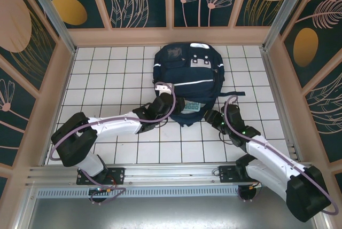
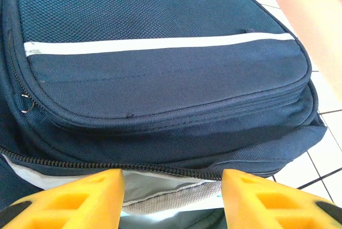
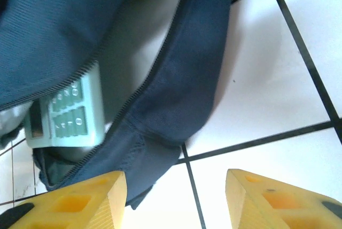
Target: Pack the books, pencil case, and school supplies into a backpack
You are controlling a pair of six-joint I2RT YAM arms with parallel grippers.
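Note:
The navy backpack (image 1: 187,71) lies at the back middle of the table, its unzipped mouth facing the arms. The teal calculator (image 1: 191,107) lies in that mouth, partly under the top flap (image 3: 64,114). My left gripper (image 1: 176,103) is at the mouth's left side; its yellow jaws (image 2: 172,181) stand open around the grey lining (image 2: 160,194) just below the zipper (image 2: 107,165). My right gripper (image 1: 210,116) is at the mouth's right corner, open (image 3: 175,181) over bare tile, with the lower flap (image 3: 160,117) beside its left finger. The books and the pencil case are hidden.
The white tiled table (image 1: 112,74) is boxed in by beige-framed dark teal walls (image 1: 53,85) on the left, back and right. A dark strap (image 1: 231,93) trails from the backpack's right side. A metal rail (image 1: 171,173) runs along the near edge.

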